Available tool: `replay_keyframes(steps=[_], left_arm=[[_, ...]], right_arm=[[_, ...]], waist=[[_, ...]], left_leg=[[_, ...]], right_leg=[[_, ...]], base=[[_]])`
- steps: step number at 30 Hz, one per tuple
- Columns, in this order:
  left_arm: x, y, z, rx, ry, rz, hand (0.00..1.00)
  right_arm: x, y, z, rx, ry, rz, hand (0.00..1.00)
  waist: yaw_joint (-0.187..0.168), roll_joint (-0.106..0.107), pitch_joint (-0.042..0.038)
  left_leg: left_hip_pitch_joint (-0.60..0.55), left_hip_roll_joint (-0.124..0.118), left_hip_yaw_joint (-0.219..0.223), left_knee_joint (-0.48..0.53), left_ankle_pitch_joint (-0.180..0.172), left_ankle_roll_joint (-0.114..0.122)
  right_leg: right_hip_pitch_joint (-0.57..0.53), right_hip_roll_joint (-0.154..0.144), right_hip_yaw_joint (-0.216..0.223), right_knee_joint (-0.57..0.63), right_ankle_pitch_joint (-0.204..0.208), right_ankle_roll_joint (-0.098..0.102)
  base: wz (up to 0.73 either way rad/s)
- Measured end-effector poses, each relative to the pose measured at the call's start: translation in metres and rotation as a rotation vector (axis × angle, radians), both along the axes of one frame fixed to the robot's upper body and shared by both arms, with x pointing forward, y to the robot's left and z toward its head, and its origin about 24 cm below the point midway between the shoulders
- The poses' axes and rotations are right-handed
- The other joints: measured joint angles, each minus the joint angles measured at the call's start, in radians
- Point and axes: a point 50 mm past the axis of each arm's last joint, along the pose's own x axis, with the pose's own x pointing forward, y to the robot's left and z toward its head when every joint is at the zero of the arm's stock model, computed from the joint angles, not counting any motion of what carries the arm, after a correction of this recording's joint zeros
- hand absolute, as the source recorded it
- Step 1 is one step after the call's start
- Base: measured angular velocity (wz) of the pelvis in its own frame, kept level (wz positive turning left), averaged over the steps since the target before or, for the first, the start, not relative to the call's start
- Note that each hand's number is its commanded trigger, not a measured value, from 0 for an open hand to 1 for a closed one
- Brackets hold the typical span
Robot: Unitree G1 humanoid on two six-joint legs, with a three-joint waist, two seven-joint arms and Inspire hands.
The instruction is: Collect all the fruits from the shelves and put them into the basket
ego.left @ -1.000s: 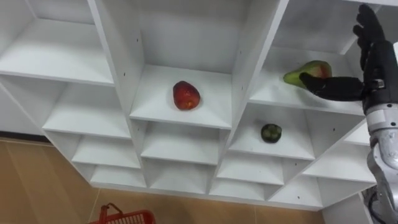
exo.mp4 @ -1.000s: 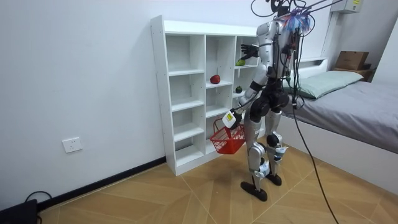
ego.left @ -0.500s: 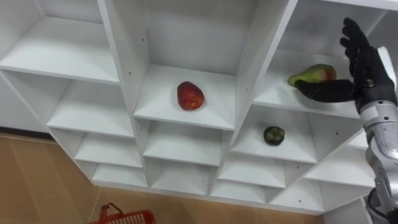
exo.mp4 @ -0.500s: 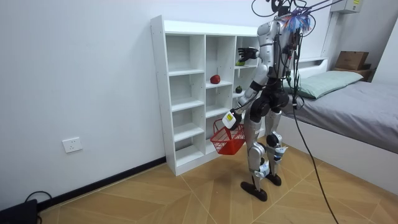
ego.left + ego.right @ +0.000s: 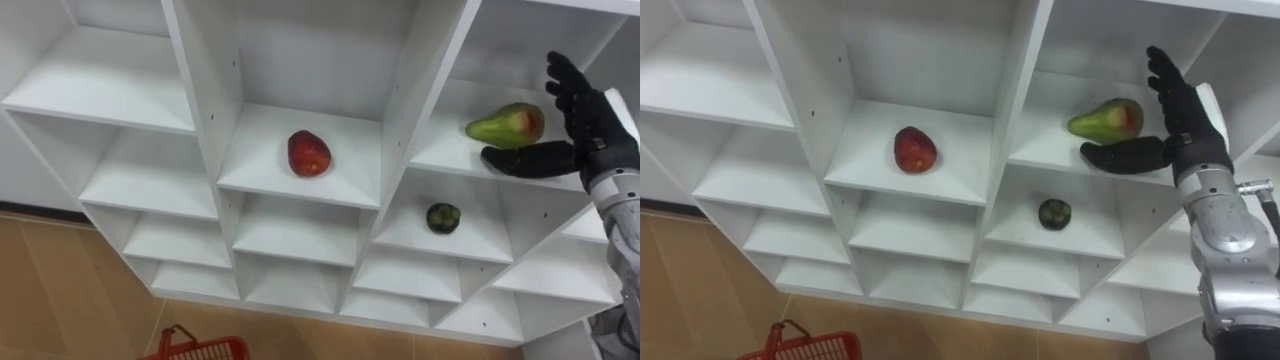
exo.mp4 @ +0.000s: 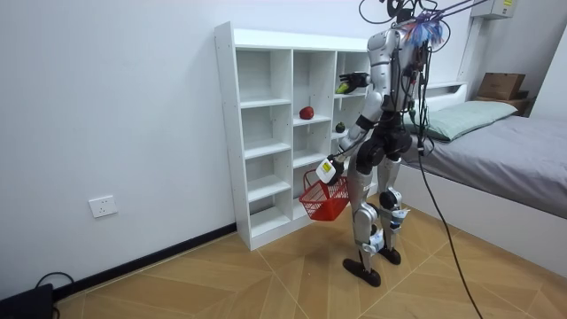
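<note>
Pear [image 5: 505, 125] on shelf [image 5: 450, 150], beside right hand's [image 5: 592, 128] spread fingers [image 5: 565, 85], above thumb

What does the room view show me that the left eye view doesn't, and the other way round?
Room view adds the bed, a wall socket and the left robot hand carrying the red basket. Left eye view adds the right robot hand, fingers open, beside the pear. Both share the white shelf, red fruit and small dark green fruit.

Nothing readable here. The cardboard box [image 6: 500, 85] at the room view's upper right may carry print, but it's too small to tell.
</note>
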Motion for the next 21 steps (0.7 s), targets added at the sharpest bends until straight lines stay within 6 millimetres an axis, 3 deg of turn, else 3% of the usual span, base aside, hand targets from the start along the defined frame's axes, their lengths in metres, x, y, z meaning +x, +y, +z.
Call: replay_keyframes(steps=[13,21], left_arm=[[0.0,0.0059,0.0018,0.015,0.003,-0.004,1.0],[0.0,0.0067,0.002,0.015,0.002,0.001,1.0]], right_arm=[[0.0037,-0.0076,-0.0066,0.008,0.069,-0.001,0.0],[0.0061,-0.0083,-0.0093,0.013,0.096,0.019,0.0]], waist=[[0.002,-0.01,0.0021],[-0.014,-0.016,0.0012]], left_leg=[[0.0,-0.001,-0.005,0.004,0.0,0.0],[0.0,-0.002,-0.012,0.008,0.0,0.0]], right_leg=[[0.001,0.0,0.002,0.001,0.0,0.0],[0.006,-0.001,0.001,0.0,0.0,0.0]], base=[[0.0],[0.01]])
